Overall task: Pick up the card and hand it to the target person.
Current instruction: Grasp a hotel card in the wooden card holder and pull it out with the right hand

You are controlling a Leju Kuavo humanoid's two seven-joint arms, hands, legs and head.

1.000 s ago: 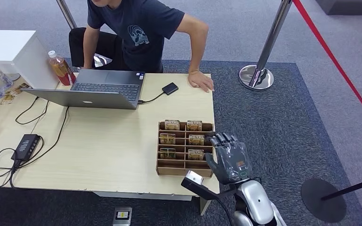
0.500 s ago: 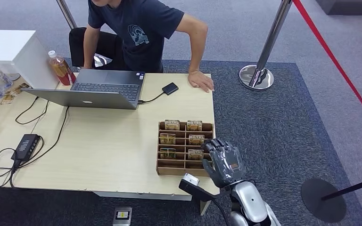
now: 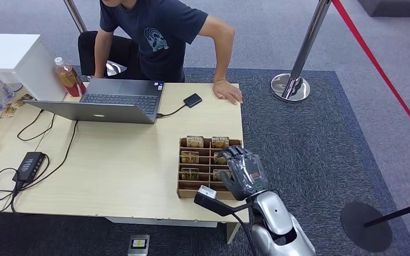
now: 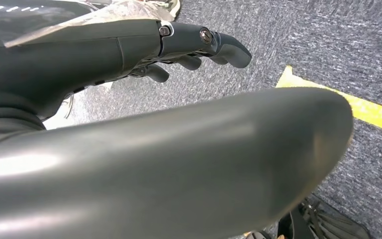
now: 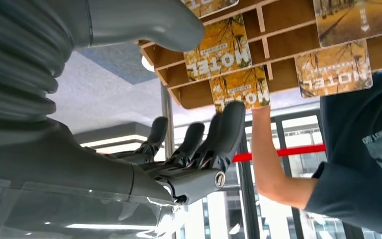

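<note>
Cards in the rack (image 3: 209, 166): you can count six in the head view, with the right hand (image 3: 244, 172) covering part of the right column.
Racks: one.
Laptops (image 3: 109, 100): one.
Bottles (image 3: 68, 76): one.
Stanchion posts (image 3: 301, 56): you see two.
People (image 3: 163, 36): one.

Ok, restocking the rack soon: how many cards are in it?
6. Left column of the rack: three cards. Right column: one clear, two partly under the right hand, which may hide more.
</note>
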